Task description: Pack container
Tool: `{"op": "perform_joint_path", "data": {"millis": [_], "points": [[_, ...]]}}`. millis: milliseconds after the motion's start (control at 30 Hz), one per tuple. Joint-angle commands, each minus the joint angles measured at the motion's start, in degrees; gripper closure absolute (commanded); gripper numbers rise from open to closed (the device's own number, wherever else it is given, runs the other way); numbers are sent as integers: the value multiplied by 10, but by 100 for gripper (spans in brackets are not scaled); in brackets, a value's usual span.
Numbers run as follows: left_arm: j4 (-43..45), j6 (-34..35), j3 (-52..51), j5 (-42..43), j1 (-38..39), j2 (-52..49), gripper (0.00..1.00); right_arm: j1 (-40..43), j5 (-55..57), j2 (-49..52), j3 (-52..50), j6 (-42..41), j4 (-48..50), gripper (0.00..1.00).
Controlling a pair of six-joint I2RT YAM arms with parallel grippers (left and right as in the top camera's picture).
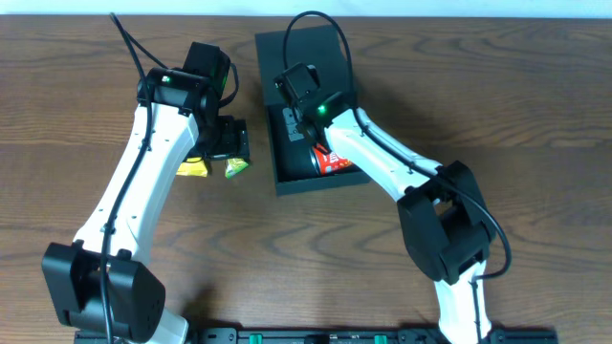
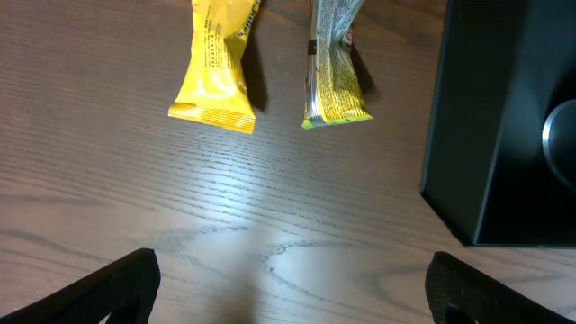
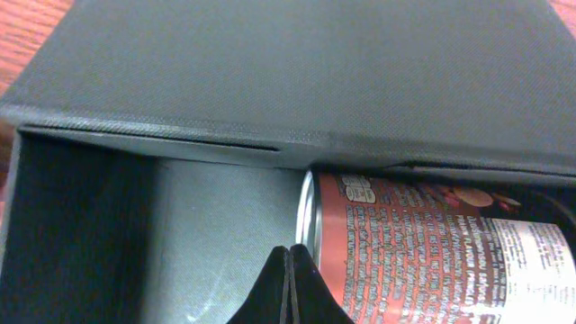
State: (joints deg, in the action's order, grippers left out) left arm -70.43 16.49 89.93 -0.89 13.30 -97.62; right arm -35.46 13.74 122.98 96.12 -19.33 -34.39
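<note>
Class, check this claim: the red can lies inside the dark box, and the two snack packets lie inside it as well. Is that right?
Not quite. The red can does lie inside the dark box. The yellow packet and the yellow-green packet, however, lie on the table outside the box, beside its wall. The left wrist view shows this plainly.

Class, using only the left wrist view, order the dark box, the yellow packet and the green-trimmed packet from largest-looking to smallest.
1. dark box, largest though cut off by the frame.
2, tied. yellow packet and green-trimmed packet: they look about alike and both are cropped at the top, so left unranked.
</note>
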Motion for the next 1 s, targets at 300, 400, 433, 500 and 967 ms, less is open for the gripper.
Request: {"op": "perform_joint_path", "data": {"millis": [300,400,433,500,967], "points": [[-2,18,12,-10,0,3,5,9,-141,11,57,-14,-45,99],[-2,17,26,-20,-5,6,4,14,-124,11,136,-13,-130,99],[-2,17,32,-30,-7,9,5,16,-124,11,160,-12,-149,99],[-2,13,43,-57,-7,15,4,21,-124,11,199,-3,-178,99],[115,6,33,-79,-6,-21,4,173,-37,11,488,-49,-504,8]]}}
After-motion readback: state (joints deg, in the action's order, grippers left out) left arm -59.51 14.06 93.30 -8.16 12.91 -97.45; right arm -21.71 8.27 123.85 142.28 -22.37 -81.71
